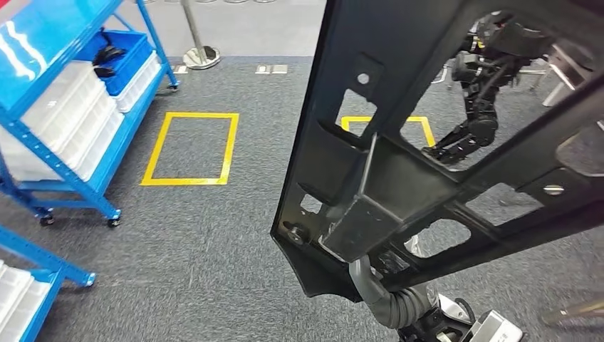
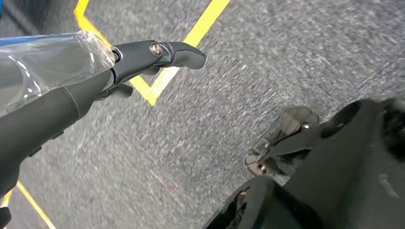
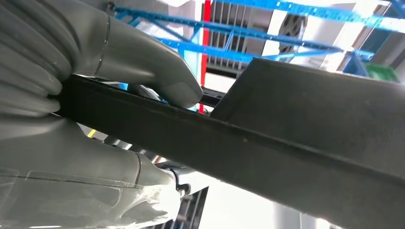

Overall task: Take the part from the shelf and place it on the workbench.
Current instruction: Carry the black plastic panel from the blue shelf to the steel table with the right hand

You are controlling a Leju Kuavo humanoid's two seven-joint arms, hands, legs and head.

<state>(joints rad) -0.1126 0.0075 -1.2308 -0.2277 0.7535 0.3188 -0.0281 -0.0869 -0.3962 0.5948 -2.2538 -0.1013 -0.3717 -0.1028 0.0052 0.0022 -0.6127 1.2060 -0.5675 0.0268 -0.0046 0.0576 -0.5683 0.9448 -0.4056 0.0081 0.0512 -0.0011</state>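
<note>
The part [image 1: 399,185] is a large black plastic panel with cut-out openings and a boxy rib. It stands tilted close in front of me, covering the right half of the head view. My right hand [image 3: 86,157] grips its edge [image 3: 296,129], thumb on one side and palm on the other. Below the panel, the ribbed grey wrist of my right arm [image 1: 388,303] shows in the head view. My left hand [image 2: 143,59] hangs over the grey carpet with its fingers apart and nothing in it.
A blue wheeled shelf [image 1: 92,182] with white bins and a blue bin [image 1: 125,53] stands at the left. Another blue rack corner [image 1: 43,267] is at the lower left. Yellow taped rectangles [image 1: 191,148] mark the carpet. A black robot arm [image 1: 477,114] shows through the panel.
</note>
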